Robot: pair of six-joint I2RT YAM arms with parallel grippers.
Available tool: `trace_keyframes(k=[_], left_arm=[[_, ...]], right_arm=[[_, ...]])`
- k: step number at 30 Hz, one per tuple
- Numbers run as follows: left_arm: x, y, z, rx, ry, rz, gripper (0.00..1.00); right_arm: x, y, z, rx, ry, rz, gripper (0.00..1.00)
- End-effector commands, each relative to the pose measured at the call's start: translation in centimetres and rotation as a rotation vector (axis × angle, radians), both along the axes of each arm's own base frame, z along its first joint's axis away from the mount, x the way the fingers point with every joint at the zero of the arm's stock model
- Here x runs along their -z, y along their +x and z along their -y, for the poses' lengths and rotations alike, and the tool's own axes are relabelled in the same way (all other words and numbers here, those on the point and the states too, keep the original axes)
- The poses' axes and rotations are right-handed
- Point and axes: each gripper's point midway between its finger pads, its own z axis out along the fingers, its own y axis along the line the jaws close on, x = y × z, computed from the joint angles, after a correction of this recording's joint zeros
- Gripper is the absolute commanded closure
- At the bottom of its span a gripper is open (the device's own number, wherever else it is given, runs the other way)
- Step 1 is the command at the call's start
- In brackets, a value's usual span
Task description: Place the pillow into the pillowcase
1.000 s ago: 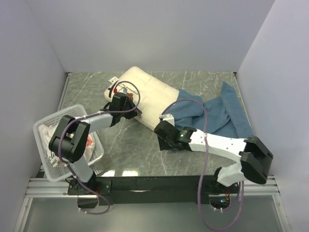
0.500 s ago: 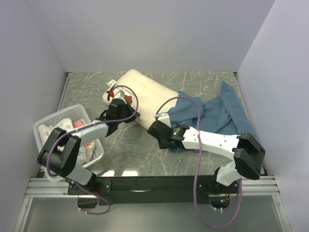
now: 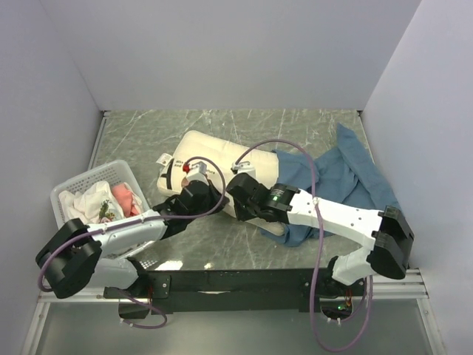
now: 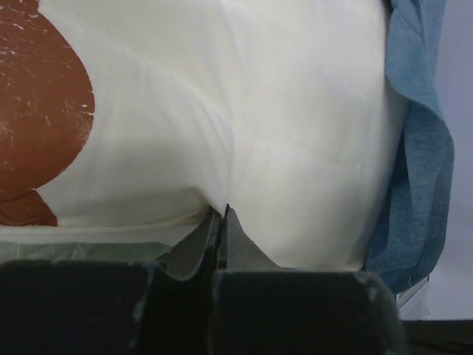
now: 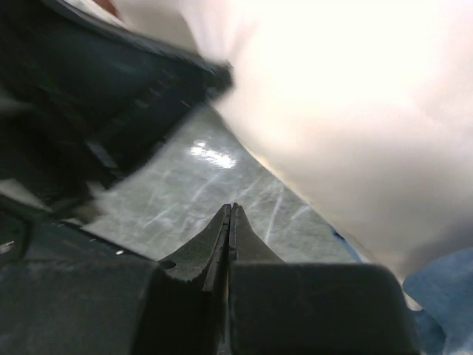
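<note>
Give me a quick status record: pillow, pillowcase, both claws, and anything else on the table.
pillow: lying flat on the table, bear print at its left end, mostly uncovered
pillowcase: blue, crumpled to the right, overlapping the pillow's right end
left claw: shut, tips at a crease on the pillow's near edge, apparently pinching fabric
right claw: shut, empty, tips over bare table beside the pillow
basket: white, near left corner, holds cloths

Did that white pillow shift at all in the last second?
Yes. The pillow slid toward the arms' side of the table, leaving more bare surface between it and the back wall.
</note>
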Motion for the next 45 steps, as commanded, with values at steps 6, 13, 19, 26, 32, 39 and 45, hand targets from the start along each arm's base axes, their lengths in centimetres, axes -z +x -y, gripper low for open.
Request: trace_keyframes(k=[6, 13, 19, 26, 32, 39, 45], left_arm=[[-1.3, -0.3, 1.1, -0.038, -0.069, 0.003, 0.95], [-1.8, 0.1, -0.7, -0.104, 0.001, 0.001, 0.94], [-1.2, 0.8, -0.2, -0.106, 0.034, -0.028, 0.99], [-0.9, 1.1, 0.6, -0.090, 0.035, -0.038, 0.99], [-0.6, 0.9, 0.3, -0.090, 0.042, -0.040, 0.99], [-1.2, 0.9, -0.6, -0.108, 0.054, -0.019, 0.99], [-1.9, 1.4, -0.7, -0.119, 0.035, 0.001, 0.99]], right_arm=[[-1.4, -0.9, 1.3, -0.007, 0.071, 0.032, 0.81], [-0.9, -2.0, 7.5, 0.187, 0.037, 0.069, 0.64], [-0.5, -3.6, 12.8, 0.348, 0.124, 0.105, 0.54], [2.7, -4.3, 13.5, 0.388, 0.139, 0.069, 0.53], [5.7, -3.9, 13.5, 0.410, 0.096, 0.041, 0.53], [6.9, -3.8, 14.7, 0.490, 0.061, 0.029, 0.54], [6.5, -3.3, 13.4, 0.456, 0.039, 0.020, 1.00]])
